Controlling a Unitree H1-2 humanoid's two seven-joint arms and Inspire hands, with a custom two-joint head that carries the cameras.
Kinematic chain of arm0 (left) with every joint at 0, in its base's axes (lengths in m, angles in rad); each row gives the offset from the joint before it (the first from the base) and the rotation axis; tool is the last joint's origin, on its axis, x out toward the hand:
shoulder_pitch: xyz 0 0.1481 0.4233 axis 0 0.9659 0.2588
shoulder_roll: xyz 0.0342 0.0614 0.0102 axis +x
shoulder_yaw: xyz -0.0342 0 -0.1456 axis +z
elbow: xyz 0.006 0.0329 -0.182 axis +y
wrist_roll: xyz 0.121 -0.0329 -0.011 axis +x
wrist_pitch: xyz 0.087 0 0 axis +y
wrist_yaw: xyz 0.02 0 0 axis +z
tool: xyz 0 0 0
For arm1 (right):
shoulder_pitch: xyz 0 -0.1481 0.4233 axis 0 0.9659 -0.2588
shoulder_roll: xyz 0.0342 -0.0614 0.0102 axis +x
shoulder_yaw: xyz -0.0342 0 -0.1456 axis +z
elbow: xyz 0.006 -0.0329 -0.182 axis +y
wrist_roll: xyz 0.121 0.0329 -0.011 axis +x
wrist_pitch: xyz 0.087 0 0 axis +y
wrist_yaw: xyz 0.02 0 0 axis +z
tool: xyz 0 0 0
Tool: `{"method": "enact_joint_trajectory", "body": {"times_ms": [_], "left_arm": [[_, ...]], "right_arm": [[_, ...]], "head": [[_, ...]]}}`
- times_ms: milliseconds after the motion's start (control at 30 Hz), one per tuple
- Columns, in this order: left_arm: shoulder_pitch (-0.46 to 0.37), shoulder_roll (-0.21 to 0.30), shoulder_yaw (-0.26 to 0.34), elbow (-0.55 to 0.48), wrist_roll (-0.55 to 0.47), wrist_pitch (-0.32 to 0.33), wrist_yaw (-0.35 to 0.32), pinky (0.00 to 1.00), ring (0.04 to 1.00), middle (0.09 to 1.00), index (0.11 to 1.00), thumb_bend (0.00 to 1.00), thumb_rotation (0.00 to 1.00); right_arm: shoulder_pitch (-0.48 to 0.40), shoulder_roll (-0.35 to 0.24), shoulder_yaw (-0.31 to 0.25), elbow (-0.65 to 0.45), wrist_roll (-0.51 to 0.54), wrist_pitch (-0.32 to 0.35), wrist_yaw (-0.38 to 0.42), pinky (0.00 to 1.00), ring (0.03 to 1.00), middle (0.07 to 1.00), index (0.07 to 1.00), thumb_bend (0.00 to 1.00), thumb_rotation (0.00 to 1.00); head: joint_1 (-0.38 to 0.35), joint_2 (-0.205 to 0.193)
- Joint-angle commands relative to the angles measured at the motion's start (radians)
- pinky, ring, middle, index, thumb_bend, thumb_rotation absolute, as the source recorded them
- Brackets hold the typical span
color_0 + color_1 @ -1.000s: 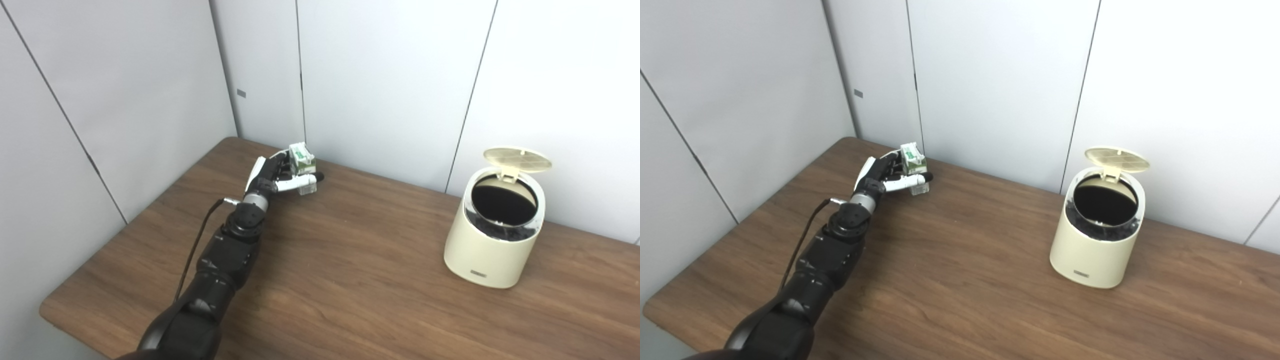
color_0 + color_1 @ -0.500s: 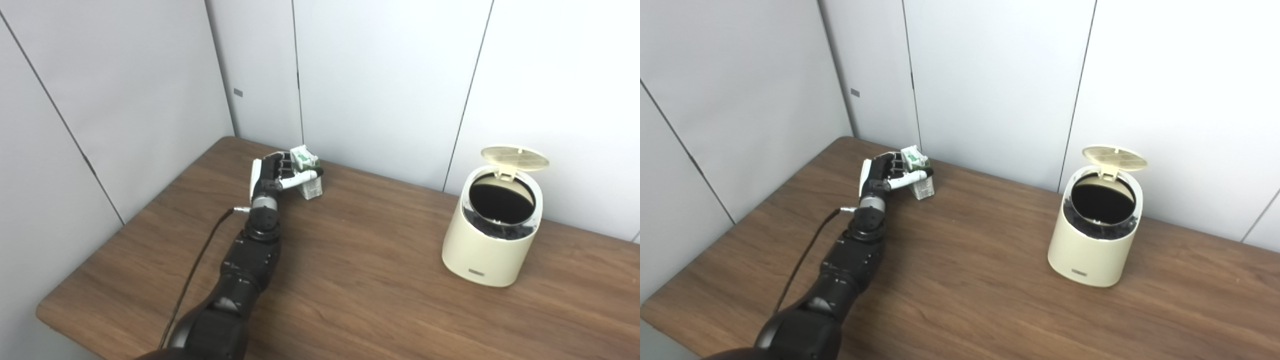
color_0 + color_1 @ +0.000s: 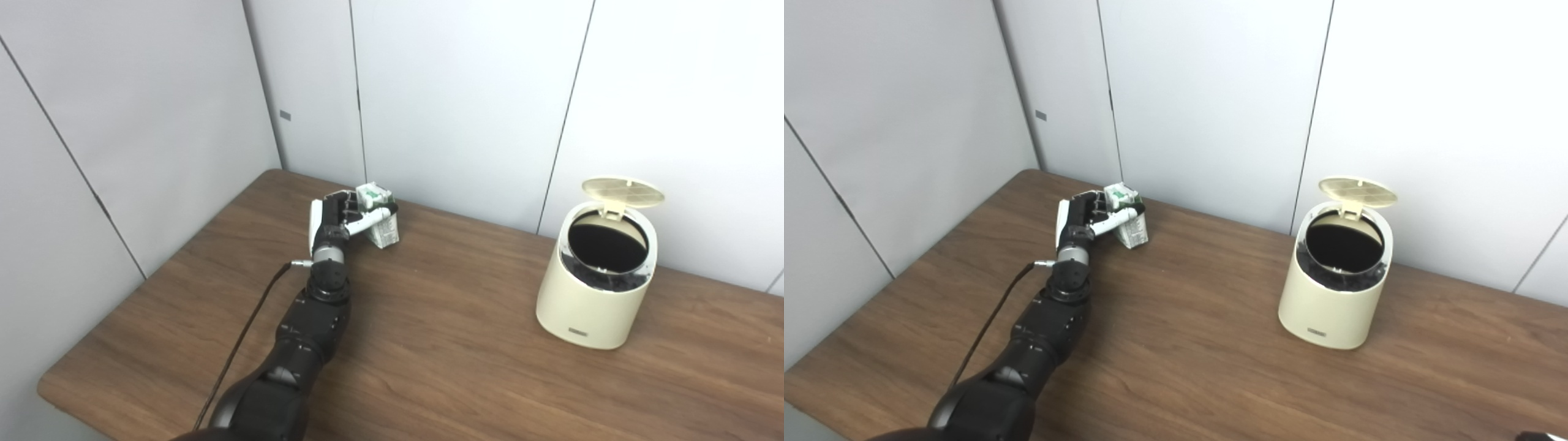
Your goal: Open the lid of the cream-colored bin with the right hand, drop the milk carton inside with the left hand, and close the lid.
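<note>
My left hand (image 3: 343, 214) is shut on the small white and green milk carton (image 3: 381, 220) at the back left of the wooden table (image 3: 441, 343). The carton tilts in the grasp, its lower corner close to the tabletop. Far to the right stands the cream-colored bin (image 3: 593, 283), its round lid (image 3: 621, 191) swung up and its dark inside showing. The right hand is out of sight, save for a dark sliver at the bottom right corner of the right eye view.
Grey wall panels (image 3: 465, 92) close off the table at the back and left. A black cable (image 3: 245, 343) runs along my left forearm. A wide stretch of bare wood lies between the carton and the bin.
My left arm has swung rightward and the wrist has turned, carrying the carton a little to the right and tipping it. The camera has also drifted slightly. The bin's lid stays up.
</note>
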Motion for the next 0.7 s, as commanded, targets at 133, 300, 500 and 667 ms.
{"method": "enact_joint_trajectory", "body": {"times_ms": [133,300,500,667], "left_arm": [[0.013,0.018,-0.059,-0.114,0.056,-0.03,-0.025,0.4,0.429,0.513,0.463,0.52,0.0],[0.048,0.021,-0.086,-0.223,0.075,-0.023,-0.052,0.37,0.419,0.512,0.464,0.52,0.0],[0.116,0.005,-0.085,-0.437,0.106,-0.057,-0.047,0.37,0.421,0.512,0.458,0.52,0.0],[0.172,-0.022,-0.076,-0.628,0.106,-0.077,-0.054,0.37,0.413,0.496,0.466,0.52,0.0]], "right_arm": [[-0.05,0.002,0.015,0.022,-0.017,-0.051,-0.012,0.42,0.583,0.632,0.601,0.64,0.68],[-0.077,0.032,0.034,0.027,-0.036,-0.01,-0.031,0.44,0.601,0.644,0.608,0.58,0.64],[-0.116,0.061,0.061,0.052,-0.069,-0.01,-0.045,0.5,0.639,0.676,0.642,0.32,0.49],[-0.144,0.1,0.093,0.018,-0.128,0.057,-0.066,0.57,0.671,0.692,0.666,0.19,0.06]], "head": [[-0.005,-0.019],[-0.043,-0.019],[-0.117,0.0],[-0.194,0.013]]}}
